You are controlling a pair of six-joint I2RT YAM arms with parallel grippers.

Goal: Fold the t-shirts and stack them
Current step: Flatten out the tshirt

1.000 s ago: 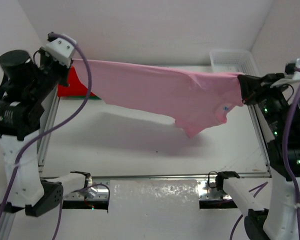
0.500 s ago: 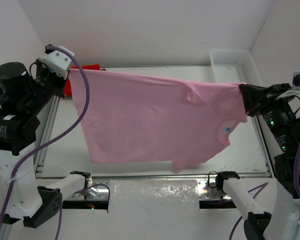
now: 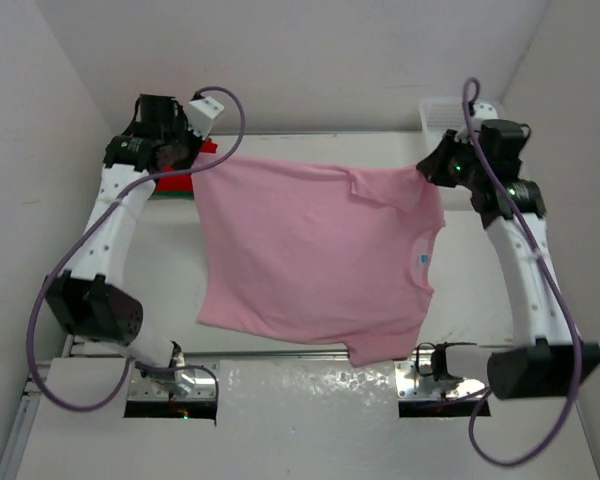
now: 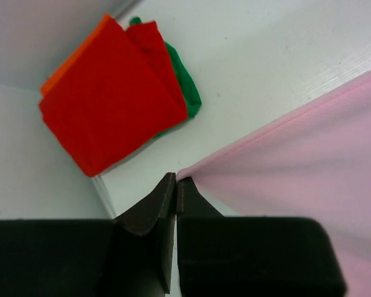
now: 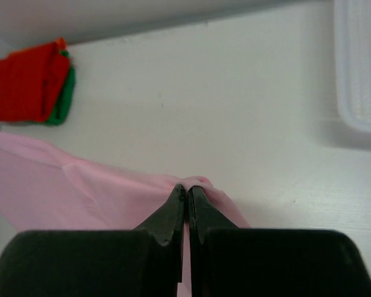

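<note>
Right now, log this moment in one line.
left gripper: shut on light pink cloth t-shirt; right gripper: same; folded red cloth t-shirt: stacked

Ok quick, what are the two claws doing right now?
Left claw: closed, pinching a corner of the pink t-shirt.
Right claw: closed, pinching another edge of the same t-shirt.

You see the light pink t-shirt (image 3: 310, 255) spread open over the middle of the surface, its far edge stretched taut, collar toward the right edge, hem toward the left. In the far left corner the red shirt (image 4: 111, 93) lies folded on top, with the green shirt (image 4: 188, 93) and the orange shirt (image 4: 74, 59) peeking out beneath.
</note>
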